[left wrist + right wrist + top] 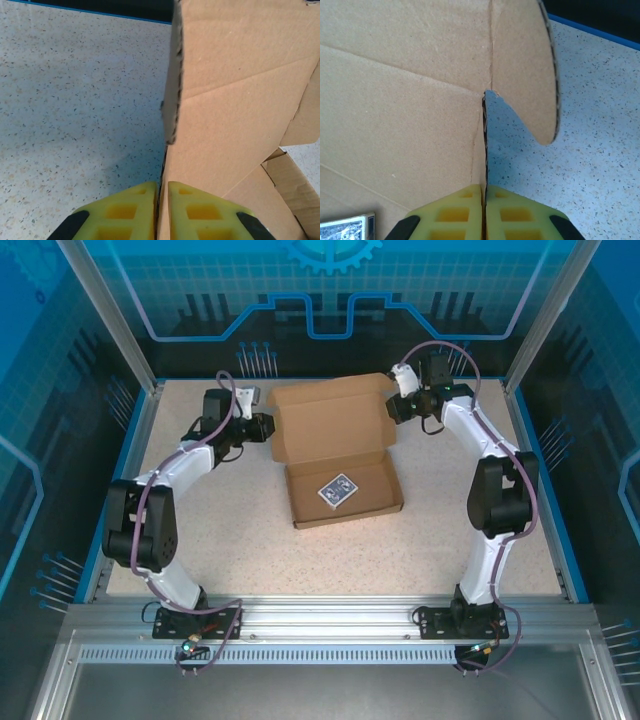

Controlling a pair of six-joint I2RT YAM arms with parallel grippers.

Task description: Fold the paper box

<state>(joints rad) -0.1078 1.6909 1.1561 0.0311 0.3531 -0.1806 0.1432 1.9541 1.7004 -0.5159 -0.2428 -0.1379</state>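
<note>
- Paper box sits on the table, middle to far side; plain brown cardboard; shallow tray part lies flat and open, lid panel raised behind it, tilted rather than fully upright.
- Card pack lies flat on the tray floor, roughly central, clear of the walls; blue-patterned face, print too small to read.
- Left gripper is at the lid's left edge; from above the fingertips are hard to separate from the dark wrist body.
- Left wrist view: left gripper is closing, down to a thin slit; yellow pads sit either side of the cardboard's edge, not yet pinching it; pad bases cut off by the bottom of the frame; box fills the right half, its top and right cropped; a torn, ragged edge runs down the middle; speckled table on the left.
- Right gripper is at the lid's right edge, beside the far right corner; the contact point is too small to make out from above.
- Right wrist view: right gripper is closed, pads nearly meeting, with the sheet's edge clamped between them; box panel spreads left, cropped; a rounded tab stands out past the grip over the table; one corner of the card pack shows at bottom left, the rest cut off.
</note>
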